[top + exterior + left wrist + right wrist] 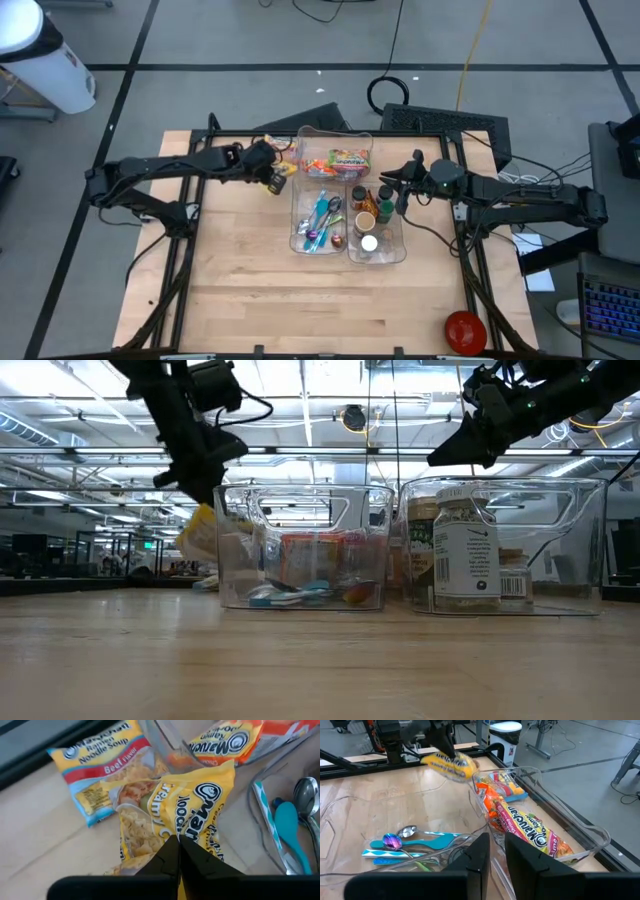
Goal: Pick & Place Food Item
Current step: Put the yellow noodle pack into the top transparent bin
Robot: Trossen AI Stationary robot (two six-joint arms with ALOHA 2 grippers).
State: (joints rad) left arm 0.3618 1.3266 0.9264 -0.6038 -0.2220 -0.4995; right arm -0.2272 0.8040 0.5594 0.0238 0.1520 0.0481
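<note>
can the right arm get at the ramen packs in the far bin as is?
Probably yes. The right gripper hangs open above the jar bin, and the ramen bin beside it is open-topped. The left gripper, shut on a yellow ramen pack, is outside that bin.

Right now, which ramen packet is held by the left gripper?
The yellow packet, pinched in the left gripper above the table. The beef packet lies on the table; the others lie in the bin.

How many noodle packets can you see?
4, perhaps more hidden. A yellow packet is pinched in the left hand beside the clear bin. A beef packet lies on the table. An orange packet and a pink-and-green one lie in the bin.
</note>
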